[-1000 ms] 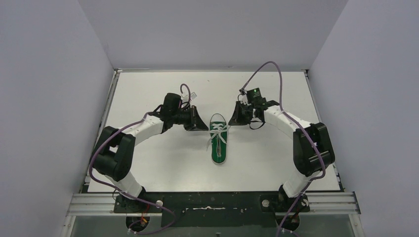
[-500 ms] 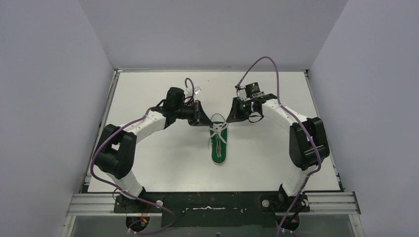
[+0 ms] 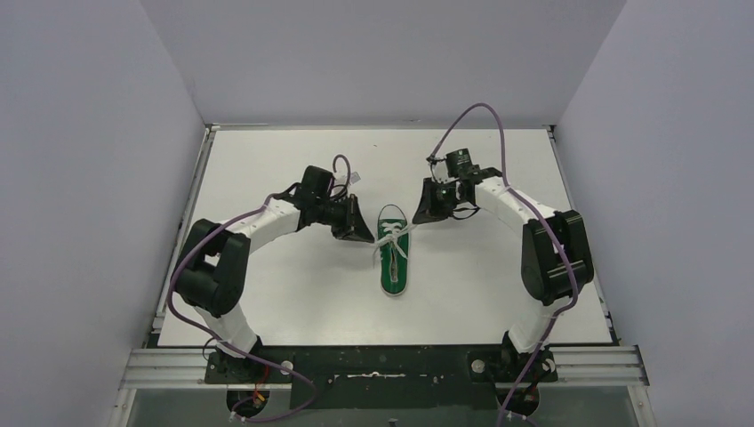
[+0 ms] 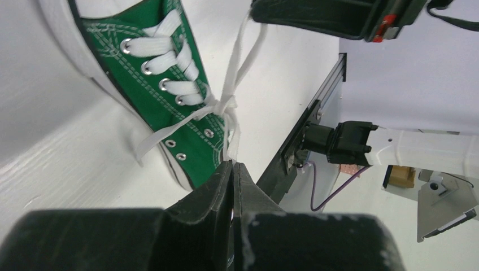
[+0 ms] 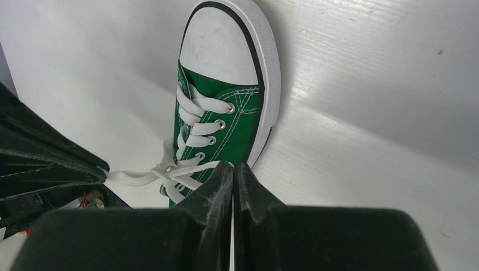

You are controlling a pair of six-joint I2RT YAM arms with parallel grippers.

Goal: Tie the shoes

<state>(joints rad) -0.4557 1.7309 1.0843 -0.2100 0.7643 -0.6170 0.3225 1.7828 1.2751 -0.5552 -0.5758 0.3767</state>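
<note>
We show the left jaws drawn back from the toe of the small green canvas sneaker point(image 3: 394, 263), centred on the white tabletop point(image 3: 267, 173); left and right jaws alike pinch its white laces point(image 4: 222, 105), apparently cinching the knot.

Shoe point(image 3: 394, 260) on table point(image 3: 267, 298), between left end effector point(image 3: 367, 237) and right end effector point(image 3: 416, 221)

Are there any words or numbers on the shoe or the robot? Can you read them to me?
None: no word, number or brand can be read in any view. The green sneaker shows only white laces and metal eyelets; its white toe cap is blank.
</note>
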